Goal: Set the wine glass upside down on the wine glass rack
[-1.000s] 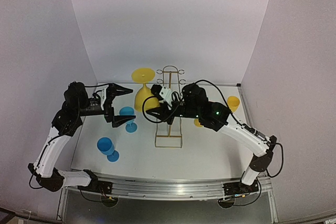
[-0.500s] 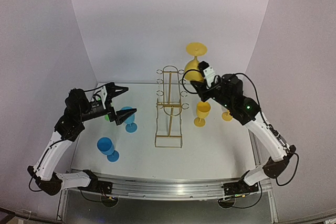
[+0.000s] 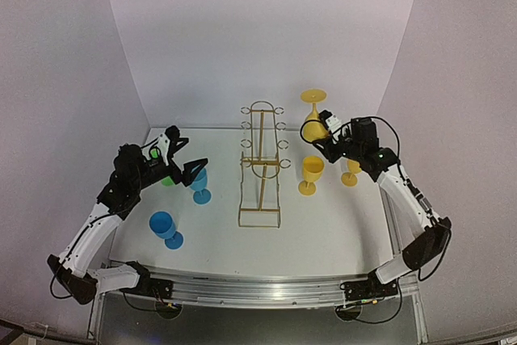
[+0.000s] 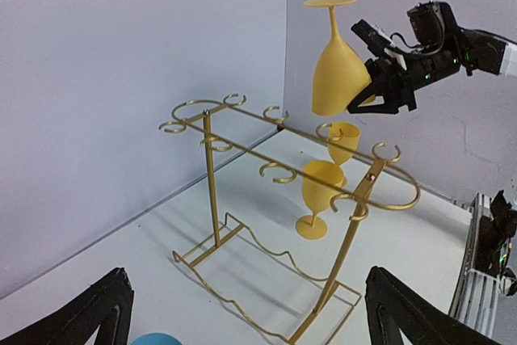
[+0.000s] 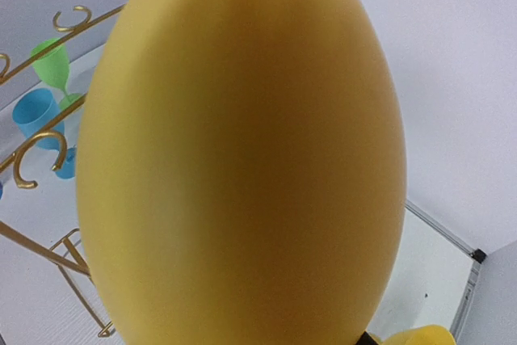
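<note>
My right gripper (image 3: pixel 328 135) is shut on the bowl of a yellow wine glass (image 3: pixel 313 123), held upside down with its foot on top. The glass hangs in the air to the right of the gold wire wine glass rack (image 3: pixel 261 164) and apart from it. The left wrist view shows this wine glass (image 4: pixel 335 74) above and beyond the rack's (image 4: pixel 212 169) far arm of hooks, none of which holds anything. In the right wrist view the yellow bowl (image 5: pixel 242 159) fills the frame. My left gripper (image 3: pixel 184 156) stands open over a blue glass (image 3: pixel 199 184) and holds nothing.
Two more yellow glasses (image 3: pixel 310 174) (image 3: pixel 351 170) stand upright right of the rack, under the right arm. A second blue glass (image 3: pixel 164 226) sits at the near left. A green glass (image 3: pixel 166 179) stands behind my left gripper. White walls close in the back and sides.
My right arm has carried the yellow glass from the left side of the rack across to its right, high above the table. The left gripper has drawn back slightly, staying open.
</note>
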Robot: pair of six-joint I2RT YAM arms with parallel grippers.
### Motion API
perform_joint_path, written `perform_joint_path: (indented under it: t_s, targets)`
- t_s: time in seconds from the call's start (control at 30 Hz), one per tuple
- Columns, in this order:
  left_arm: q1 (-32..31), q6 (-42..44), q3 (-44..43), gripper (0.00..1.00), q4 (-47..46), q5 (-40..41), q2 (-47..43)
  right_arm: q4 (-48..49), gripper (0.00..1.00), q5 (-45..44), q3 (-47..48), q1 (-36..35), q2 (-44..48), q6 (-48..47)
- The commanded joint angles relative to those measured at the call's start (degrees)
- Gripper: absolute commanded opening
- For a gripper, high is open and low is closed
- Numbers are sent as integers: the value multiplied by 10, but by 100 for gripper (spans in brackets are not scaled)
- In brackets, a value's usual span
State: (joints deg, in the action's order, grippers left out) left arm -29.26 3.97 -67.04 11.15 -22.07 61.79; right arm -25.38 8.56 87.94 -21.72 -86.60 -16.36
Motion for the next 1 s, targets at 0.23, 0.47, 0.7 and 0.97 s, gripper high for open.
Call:
perform_joint_path:
  t_s: [0.23, 0.47, 0.7, 0.97]
  targets:
    - [21, 6, 38, 100, -60, 41, 32, 101, 17, 156, -39, 32, -69, -51]
    - [33, 8, 31, 99, -77, 47, 62, 160, 14, 178, -49, 32, -86, -51]
    - [35, -12, 32, 99, -103, 44, 84, 171, 12, 189, -30, 31, -127, -51]
    - [35, -18, 38, 99, -109, 44, 89, 189, 12, 188, -27, 17, -146, -54]
